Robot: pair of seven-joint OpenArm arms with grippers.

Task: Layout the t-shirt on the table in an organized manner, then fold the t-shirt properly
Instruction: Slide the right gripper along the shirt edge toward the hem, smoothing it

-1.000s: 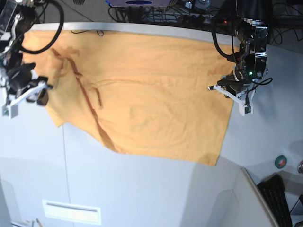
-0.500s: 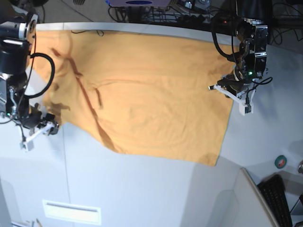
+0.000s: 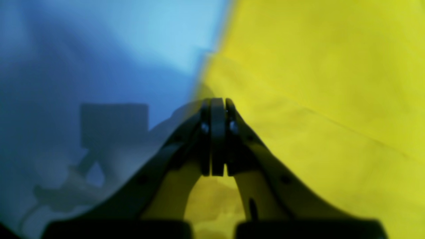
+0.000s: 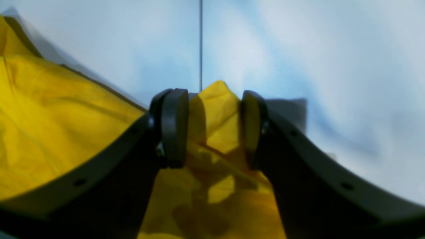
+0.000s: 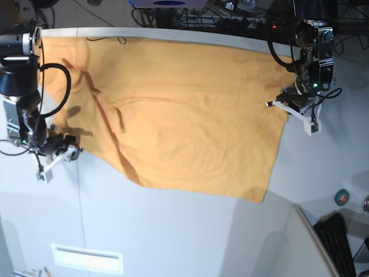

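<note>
A wide off-white bench (image 5: 173,231) fills the base view, crossed by a thin dark seam (image 4: 201,43) that the right wrist view also shows. Spread across its far half lies the t-shirt (image 5: 184,115), orange-yellow and mostly flat, with long dark creases running diagonally down its left part and its near edge slanting toward the right. Its far edge sits close along the far rim of the bench.

At the shirt's right edge is the left pincer (image 5: 297,109), its two fingers pressed fully together; the left wrist view shows them meeting right at the border of cloth and bench (whether any fabric is caught between them cannot be told).

At the shirt's near left corner is the right pincer (image 4: 212,129), fingers apart, with a raised peak of yellow cloth standing in the gap between them and more fabric bunched beneath.

No containers appear on the bench. A dark keyboard (image 5: 337,242) sits at the near right corner.
</note>
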